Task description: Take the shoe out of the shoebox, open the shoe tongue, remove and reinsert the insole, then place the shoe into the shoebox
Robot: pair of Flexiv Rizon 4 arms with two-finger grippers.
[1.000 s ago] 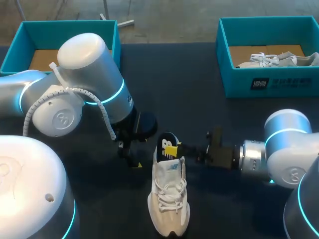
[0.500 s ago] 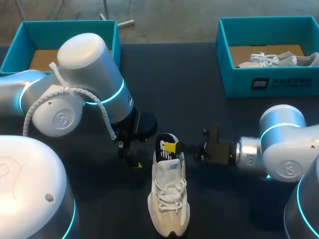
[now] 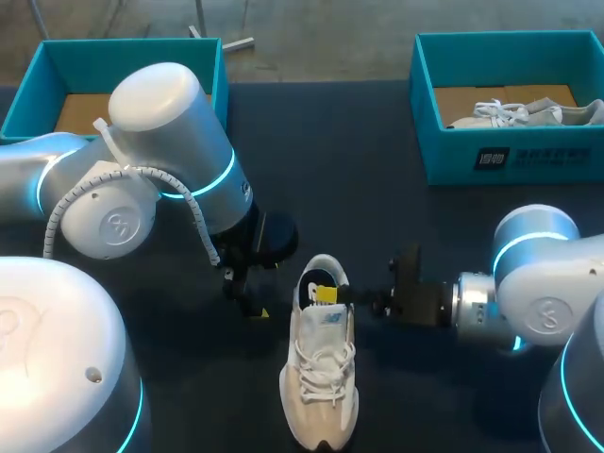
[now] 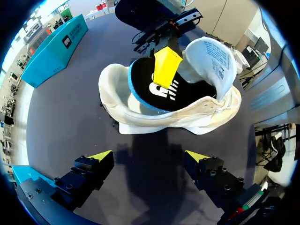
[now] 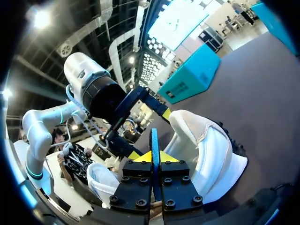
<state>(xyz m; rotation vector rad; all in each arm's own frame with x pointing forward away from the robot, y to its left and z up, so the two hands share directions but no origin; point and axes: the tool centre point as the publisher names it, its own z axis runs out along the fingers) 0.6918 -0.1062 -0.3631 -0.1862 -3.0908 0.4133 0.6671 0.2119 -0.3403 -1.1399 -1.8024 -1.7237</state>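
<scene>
Open teal cardboard shoebox [image 3: 132, 61] far left, left gripper [image 4: 149, 155] spread wide and empty just left of the heel, white lace-up sneaker [image 3: 321, 377] on the dark table [image 3: 340, 160] near the middle, right gripper [image 5: 153, 157] pinching its black, blue-edged insole [image 4: 161, 89] at the heel opening, second teal shoebox [image 3: 547, 156] far right.

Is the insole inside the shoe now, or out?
Partly in. The insole lies in the opening of the shoe, but it is tilted up, one edge pinched between the fingers of the right tool.
</scene>
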